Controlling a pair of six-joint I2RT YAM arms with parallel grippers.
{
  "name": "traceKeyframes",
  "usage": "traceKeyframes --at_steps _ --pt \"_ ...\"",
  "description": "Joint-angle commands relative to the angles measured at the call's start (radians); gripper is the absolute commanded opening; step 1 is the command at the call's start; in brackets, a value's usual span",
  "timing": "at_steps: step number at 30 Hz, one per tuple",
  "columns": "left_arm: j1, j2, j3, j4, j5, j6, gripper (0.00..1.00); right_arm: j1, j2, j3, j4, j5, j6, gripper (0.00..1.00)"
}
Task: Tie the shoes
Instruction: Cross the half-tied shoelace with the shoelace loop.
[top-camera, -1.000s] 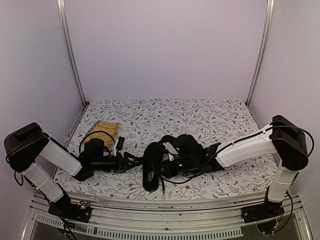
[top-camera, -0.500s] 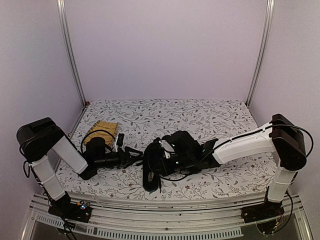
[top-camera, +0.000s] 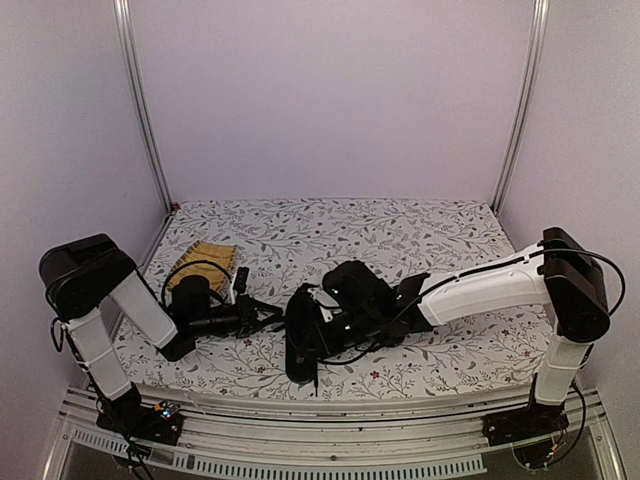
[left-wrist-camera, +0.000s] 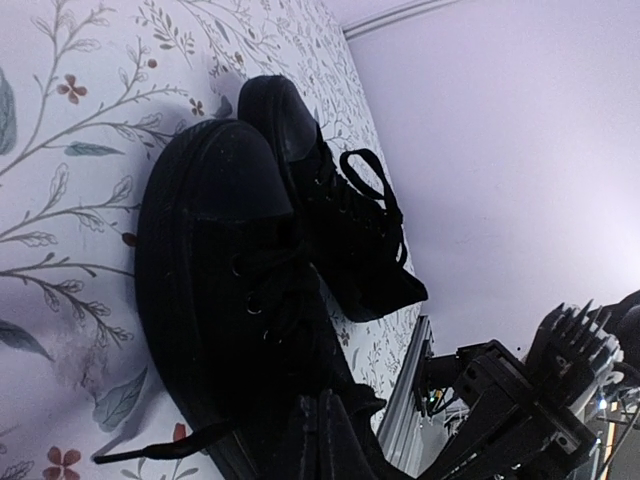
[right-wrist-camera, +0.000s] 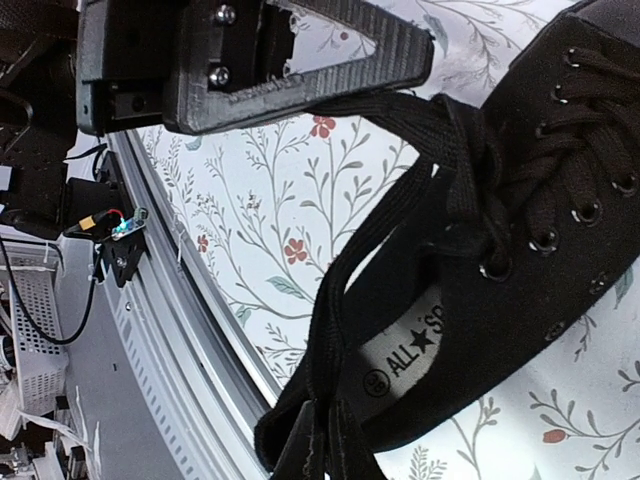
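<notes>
Two black shoes lie side by side on the floral table; in the left wrist view the near shoe (left-wrist-camera: 215, 290) fills the middle and the other shoe (left-wrist-camera: 335, 215) lies behind it. My left gripper (left-wrist-camera: 325, 432) is shut at the near shoe's tongue, pinching a black lace (right-wrist-camera: 385, 105) that runs from the knot. My right gripper (right-wrist-camera: 325, 445) is shut on a doubled lace strand (right-wrist-camera: 350, 300) over the shoe's opening, above the pale insole label (right-wrist-camera: 420, 350). From above, the left gripper (top-camera: 272, 315) and right gripper (top-camera: 318, 330) meet over the shoe (top-camera: 298, 352).
A yellow woven mat (top-camera: 205, 257) lies at the back left of the table, behind the left arm. The table's metal front rail (top-camera: 330, 455) runs close to the shoe's heel. A loose lace end (left-wrist-camera: 150, 452) trails onto the cloth.
My left gripper stayed at the shoe and closed. My right gripper shifted left with its lace strand, staying shut.
</notes>
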Motion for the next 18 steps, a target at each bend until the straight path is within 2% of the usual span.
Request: traceKeyframes --at_steps 1,6,10,18 --pt "-0.024 -0.053 -0.031 0.033 0.013 0.003 0.0 0.009 0.042 0.058 -0.033 -0.06 0.056 0.02" --pt "-0.059 -0.109 -0.032 -0.02 -0.008 0.017 0.0 0.009 0.091 0.116 0.005 -0.088 0.113 0.02" --pt "-0.076 -0.17 -0.027 -0.136 -0.042 0.064 0.0 0.009 0.129 0.158 0.013 -0.077 0.164 0.02" --pt "-0.093 -0.274 -0.025 -0.328 -0.088 0.141 0.0 -0.006 0.123 0.147 0.0 0.049 0.218 0.02"
